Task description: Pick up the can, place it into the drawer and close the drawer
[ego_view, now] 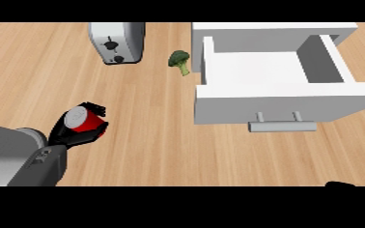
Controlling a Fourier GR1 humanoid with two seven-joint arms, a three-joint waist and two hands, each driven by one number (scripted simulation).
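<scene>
Left hand [71, 135] curls its fingers round the red can [82, 120], ready, I judge, for carrying to the open drawer [271, 104] well right of them.

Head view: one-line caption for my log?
Left hand curled round red can; white drawer open; toaster and broccoli beyond.

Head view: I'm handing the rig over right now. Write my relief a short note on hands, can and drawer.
Left hand: shut on the can, at the view's lower left.
Right hand: only a sliver at the lower right edge; state unclear.
Drawer: open, nothing in it, upper right.
Done: can grasped.
To do: carry the can to the drawer, set it inside, push the drawer shut.
</scene>
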